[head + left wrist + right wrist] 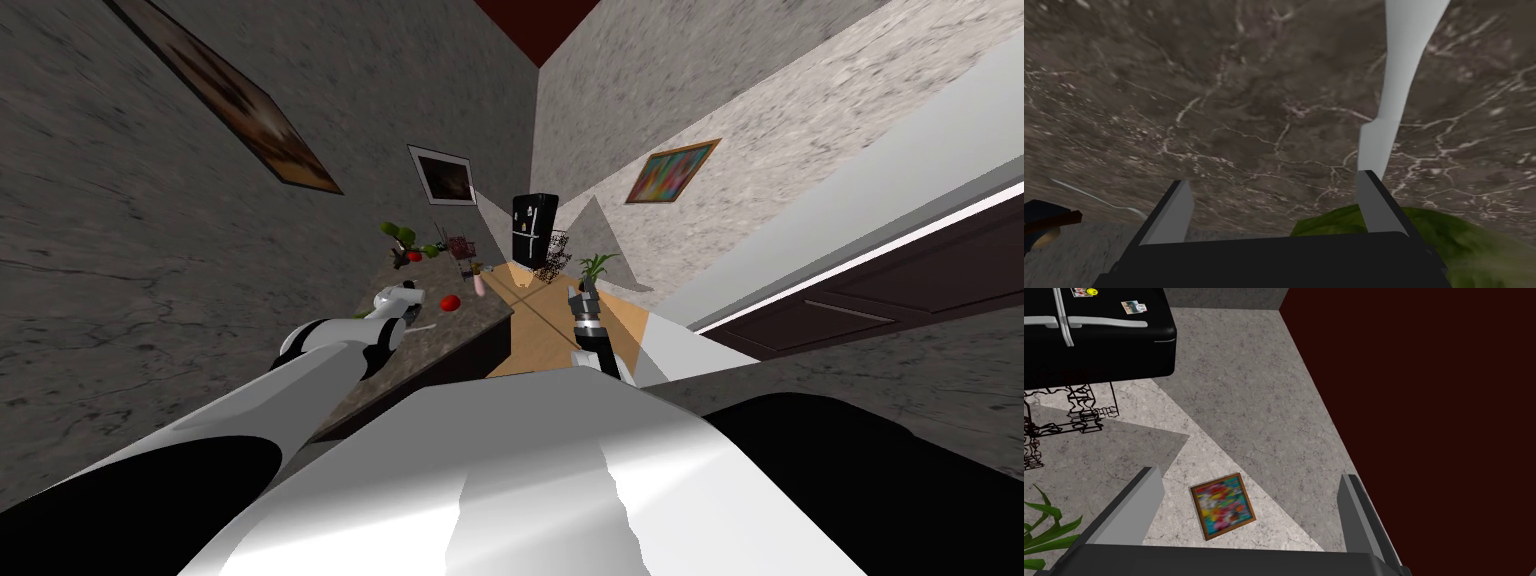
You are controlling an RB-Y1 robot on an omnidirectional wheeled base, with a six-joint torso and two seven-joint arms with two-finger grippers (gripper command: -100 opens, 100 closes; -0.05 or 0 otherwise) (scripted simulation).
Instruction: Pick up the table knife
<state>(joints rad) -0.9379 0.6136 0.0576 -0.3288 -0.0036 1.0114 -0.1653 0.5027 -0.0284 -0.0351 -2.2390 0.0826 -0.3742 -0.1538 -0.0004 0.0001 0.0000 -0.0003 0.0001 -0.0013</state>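
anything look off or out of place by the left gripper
Nothing spilled or damaged. The white knife lies flat on the brown marbled counter, but lined up with one finger of the open left gripper rather than the gap between the two. A green lumpy object sits close by that same finger.

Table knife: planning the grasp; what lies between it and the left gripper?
Nothing: in the left wrist view the table knife starts at one fingertip of the open left gripper, on bare counter.
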